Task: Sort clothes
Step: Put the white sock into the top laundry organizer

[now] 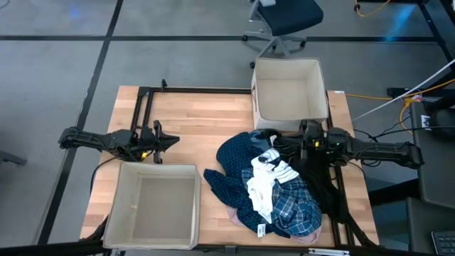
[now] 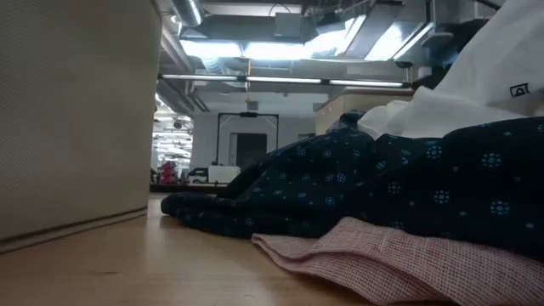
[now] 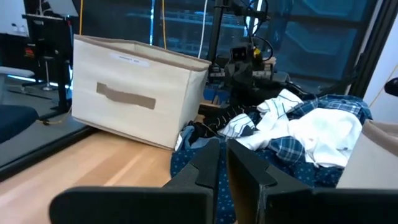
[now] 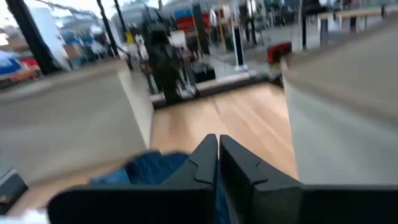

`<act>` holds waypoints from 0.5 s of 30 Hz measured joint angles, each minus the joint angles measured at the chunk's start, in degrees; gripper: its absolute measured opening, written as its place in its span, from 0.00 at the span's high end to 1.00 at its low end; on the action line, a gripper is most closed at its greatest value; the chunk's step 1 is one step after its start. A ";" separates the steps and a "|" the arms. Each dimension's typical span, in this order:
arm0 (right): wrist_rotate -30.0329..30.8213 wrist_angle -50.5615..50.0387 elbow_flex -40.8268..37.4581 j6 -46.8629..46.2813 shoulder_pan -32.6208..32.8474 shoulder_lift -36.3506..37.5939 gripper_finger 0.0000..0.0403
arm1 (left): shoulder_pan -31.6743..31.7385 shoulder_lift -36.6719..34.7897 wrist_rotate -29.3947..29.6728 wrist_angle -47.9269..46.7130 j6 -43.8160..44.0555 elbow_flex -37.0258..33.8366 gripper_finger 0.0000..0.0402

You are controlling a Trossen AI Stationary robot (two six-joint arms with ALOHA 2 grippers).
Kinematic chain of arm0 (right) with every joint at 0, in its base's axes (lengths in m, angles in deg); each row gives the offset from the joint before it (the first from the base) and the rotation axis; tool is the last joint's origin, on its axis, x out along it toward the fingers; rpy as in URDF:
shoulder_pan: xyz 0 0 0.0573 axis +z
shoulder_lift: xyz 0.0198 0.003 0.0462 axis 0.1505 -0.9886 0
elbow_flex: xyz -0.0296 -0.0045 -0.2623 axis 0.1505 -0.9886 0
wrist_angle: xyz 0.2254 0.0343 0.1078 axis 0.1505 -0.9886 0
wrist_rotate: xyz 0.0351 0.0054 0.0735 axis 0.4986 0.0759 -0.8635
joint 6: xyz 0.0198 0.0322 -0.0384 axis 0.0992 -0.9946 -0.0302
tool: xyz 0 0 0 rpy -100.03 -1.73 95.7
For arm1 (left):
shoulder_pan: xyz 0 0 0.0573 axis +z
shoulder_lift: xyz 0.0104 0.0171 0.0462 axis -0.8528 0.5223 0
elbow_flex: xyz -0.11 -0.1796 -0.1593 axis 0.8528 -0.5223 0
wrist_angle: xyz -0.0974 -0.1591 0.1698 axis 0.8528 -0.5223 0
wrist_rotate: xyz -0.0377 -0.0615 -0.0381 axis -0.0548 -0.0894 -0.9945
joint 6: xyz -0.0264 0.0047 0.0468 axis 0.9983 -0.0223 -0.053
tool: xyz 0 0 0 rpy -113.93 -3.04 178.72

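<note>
The left gripper point(image 1: 173, 141) rests over bare worktop point(image 1: 206, 117) at the left side, jaws clenched on nothing; the right gripper point(image 1: 304, 139) is moving above the far edge of the clothes point(image 1: 274, 185), jaws likewise clenched and empty. Only the left one appears parked clear of the pile, probably so that sorting can begin unobstructed. The clothes lie heaped together at the worktop's right-front, navy dotted garment point(image 2: 399, 183) lowest and widest, a pink piece point(image 2: 399, 259) under its front edge. Two beige boxes stand open: one point(image 1: 288, 89) behind the pile, one point(image 1: 156, 210) at front left, each near one arm.
</note>
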 joint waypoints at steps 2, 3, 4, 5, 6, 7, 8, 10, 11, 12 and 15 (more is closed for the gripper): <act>-0.63 0.07 2.05 0.11 0.00 0.02 0.95 | 0.00 0.00 0.00 0.01 0.08 0.00 0.95; -1.00 -0.03 3.40 0.15 0.00 0.01 0.95 | 0.00 0.00 0.00 0.01 0.14 0.00 0.95; -1.38 -0.09 4.81 0.40 0.00 -0.16 0.95 | 0.00 0.00 0.00 0.01 0.14 0.00 0.95; -1.87 -0.32 6.35 1.08 0.00 -0.52 0.95 | 0.00 0.00 0.02 0.03 0.08 0.00 0.95; -2.53 -1.04 8.27 1.68 0.00 -1.14 0.95 | 0.00 0.00 0.00 0.03 -0.02 0.00 0.95; -3.12 -2.27 10.37 2.30 0.00 -1.98 0.95 | 0.00 0.00 0.00 0.09 -0.04 0.00 0.95; -3.70 -4.39 12.53 2.90 0.00 -3.03 0.95 | 0.00 0.00 0.01 0.17 -0.02 0.00 0.95; -4.44 -9.00 16.82 3.24 0.00 -5.75 0.95 | 0.00 0.00 0.02 0.16 0.62 0.00 0.95; -4.83 -11.05 18.81 3.34 0.02 -7.31 0.95 | 0.00 0.00 0.02 0.14 1.07 0.00 0.95; -5.62 -12.64 20.73 3.38 0.04 -8.94 0.95 | 0.00 0.00 0.02 0.17 1.38 0.00 0.95; -9.32 -15.21 25.93 3.41 0.04 -14.35 0.95 | 0.00 0.00 0.02 0.19 1.43 0.02 0.95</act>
